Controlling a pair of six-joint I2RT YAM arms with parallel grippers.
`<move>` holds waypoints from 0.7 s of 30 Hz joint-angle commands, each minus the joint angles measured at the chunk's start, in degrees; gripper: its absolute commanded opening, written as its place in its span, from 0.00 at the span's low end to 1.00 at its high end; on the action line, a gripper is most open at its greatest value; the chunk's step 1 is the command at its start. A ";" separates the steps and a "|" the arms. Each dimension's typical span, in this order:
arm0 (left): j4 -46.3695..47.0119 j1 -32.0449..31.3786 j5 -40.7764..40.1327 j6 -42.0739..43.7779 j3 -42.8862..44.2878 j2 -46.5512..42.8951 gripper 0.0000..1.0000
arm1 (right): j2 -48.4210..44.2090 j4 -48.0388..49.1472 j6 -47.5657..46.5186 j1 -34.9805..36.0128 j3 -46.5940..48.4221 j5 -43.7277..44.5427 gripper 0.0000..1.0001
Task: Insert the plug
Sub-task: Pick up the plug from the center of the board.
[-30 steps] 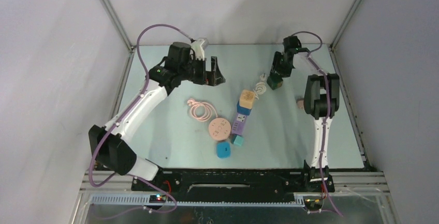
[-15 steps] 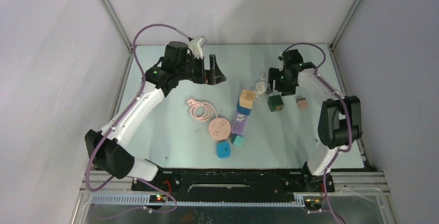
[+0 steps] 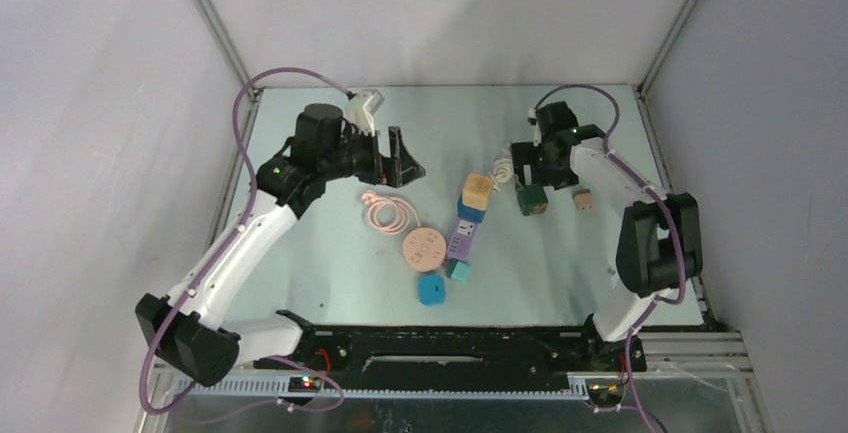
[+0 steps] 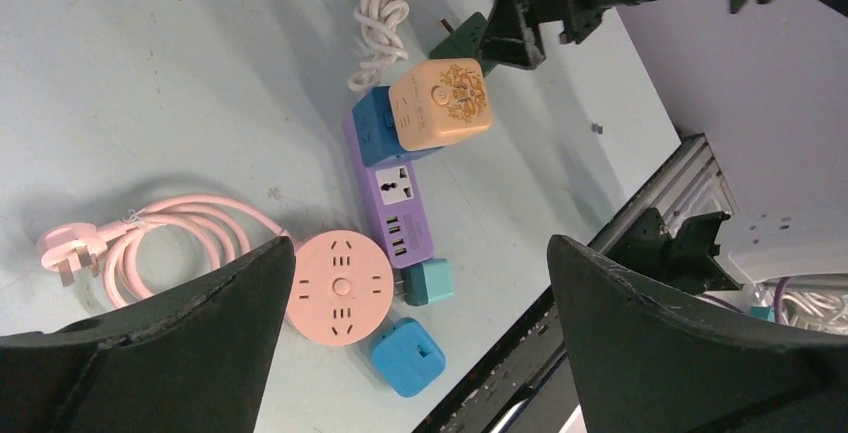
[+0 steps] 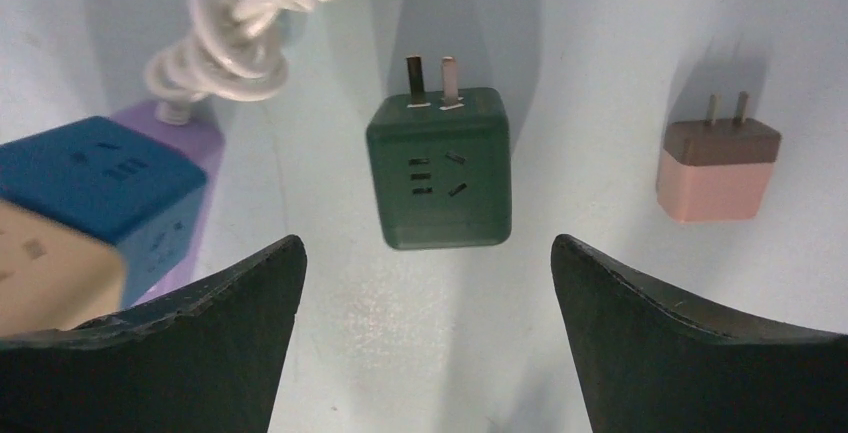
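The dark green cube plug [image 5: 438,168] lies flat on the table [image 3: 330,283], its two prongs [image 5: 430,78] pointing away from my right gripper [image 5: 424,253]. That gripper is open just behind the plug, with nothing between its fingers. In the top view the plug [image 3: 532,199] sits right of the purple power strip [image 3: 462,240], below the right gripper [image 3: 522,165]. A blue cube [image 3: 470,211] and a beige cube [image 3: 477,189] sit on the strip's far end. My left gripper [image 3: 400,165] hangs open and empty above the pink cable [image 3: 385,213].
A small pink-and-brown plug [image 5: 718,168] lies right of the green one. A coiled white cord [image 5: 240,23] runs from the strip's far end. A pink round socket [image 4: 338,286], a teal plug [image 4: 428,281] and a blue adapter [image 4: 408,355] lie near the strip's front.
The right gripper moved the dark green plug toward the near side, opened and let go of it. The left arm drew back toward the left and near side, still open.
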 commanded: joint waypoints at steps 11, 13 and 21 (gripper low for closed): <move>-3.73 0.33 -0.26 1.72 -2.00 -5.31 1.00 | 13.52 2.39 -1.11 0.30 0.98 -1.36 0.82; -4.17 0.33 -0.71 2.15 -1.67 -5.39 1.00 | 13.13 2.88 -0.10 -0.46 0.94 -2.96 0.64; -3.84 0.33 -0.07 2.27 -1.31 -4.43 1.00 | 9.76 1.61 2.08 -1.09 0.94 -5.97 0.38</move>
